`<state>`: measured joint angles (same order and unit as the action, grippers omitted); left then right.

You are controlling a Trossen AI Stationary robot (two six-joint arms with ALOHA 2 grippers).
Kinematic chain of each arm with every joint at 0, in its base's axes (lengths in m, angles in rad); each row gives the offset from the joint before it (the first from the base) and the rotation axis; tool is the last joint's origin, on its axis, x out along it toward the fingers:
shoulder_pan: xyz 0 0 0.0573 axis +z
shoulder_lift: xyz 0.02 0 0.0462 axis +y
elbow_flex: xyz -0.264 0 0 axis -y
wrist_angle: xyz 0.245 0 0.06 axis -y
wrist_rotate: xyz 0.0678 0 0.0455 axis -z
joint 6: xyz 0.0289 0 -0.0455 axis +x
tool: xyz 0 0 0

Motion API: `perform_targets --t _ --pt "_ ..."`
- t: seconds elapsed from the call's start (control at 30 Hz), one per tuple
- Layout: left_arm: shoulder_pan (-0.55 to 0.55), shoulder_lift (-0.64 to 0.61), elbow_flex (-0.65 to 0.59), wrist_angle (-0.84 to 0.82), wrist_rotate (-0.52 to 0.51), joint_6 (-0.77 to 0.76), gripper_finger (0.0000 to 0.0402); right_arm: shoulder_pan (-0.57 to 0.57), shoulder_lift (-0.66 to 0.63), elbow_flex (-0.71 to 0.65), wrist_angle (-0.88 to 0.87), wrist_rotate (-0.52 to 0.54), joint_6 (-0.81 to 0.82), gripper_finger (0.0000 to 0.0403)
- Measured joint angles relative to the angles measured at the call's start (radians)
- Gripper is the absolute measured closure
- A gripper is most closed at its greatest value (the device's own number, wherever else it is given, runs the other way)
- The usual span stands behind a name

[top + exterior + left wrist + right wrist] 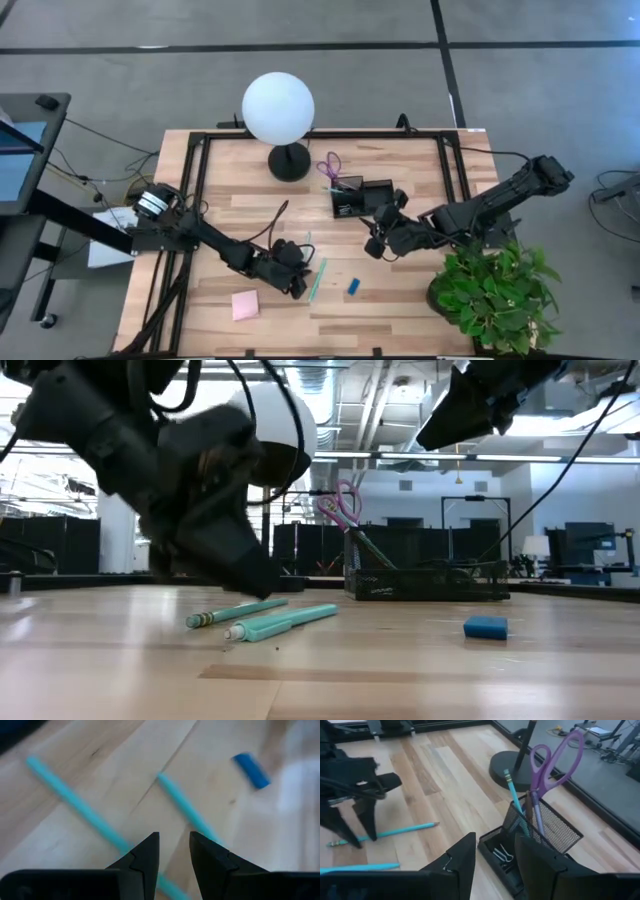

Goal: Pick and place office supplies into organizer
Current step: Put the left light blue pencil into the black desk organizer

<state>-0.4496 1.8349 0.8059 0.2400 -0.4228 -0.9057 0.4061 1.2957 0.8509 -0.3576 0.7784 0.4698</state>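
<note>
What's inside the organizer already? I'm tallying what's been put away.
The organizer holds purple scissors and a teal pencil standing in its mesh cup, plus clips in a low compartment. The right gripper blocks part of the organizer in its own wrist view.

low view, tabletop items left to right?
Left gripper → thin teal pencil → thicker teal pen → organizer with purple scissors standing at its left end → blue eraser.
</note>
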Motion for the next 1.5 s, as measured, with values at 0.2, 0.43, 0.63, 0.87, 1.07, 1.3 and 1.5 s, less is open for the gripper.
perform_targets --t 0.2,0.43,0.63,0.87,1.07,1.3,1.5 --pt "0.0 -0.016 0.002 -0.153 -0.001 -0.043 0.0299 0.006 0.0 0.0 0.0 0.0 0.0 0.0272" --pt "0.023 -0.028 0.003 -0.221 0.0 0.027 0.0299 0.006 0.0 0.0 0.001 0.002 0.001 0.0272" --pt "0.027 -0.126 0.056 -0.422 -0.023 0.176 0.0299 0.006 0.0 0.0 0.0 0.003 0.001 0.0272" --pt "-0.006 -0.383 0.101 -0.742 -0.222 0.144 0.0299 0.006 0.0 0.0 -0.002 0.004 0.001 0.0272" --pt "-0.131 -0.578 -0.033 -0.774 -0.298 0.096 0.0299 0.006 0.0 0.0 -0.008 0.004 0.001 0.0272" --pt "-0.283 -0.524 -0.383 -0.162 -0.415 -0.045 0.0299 0.006 0.0 0.0 -0.006 -0.004 0.001 0.0272" --pt "-0.307 -0.351 -0.428 0.058 -0.41 0.093 0.0299 0.006 0.0 0.0 -0.001 -0.016 0.001 0.0272"
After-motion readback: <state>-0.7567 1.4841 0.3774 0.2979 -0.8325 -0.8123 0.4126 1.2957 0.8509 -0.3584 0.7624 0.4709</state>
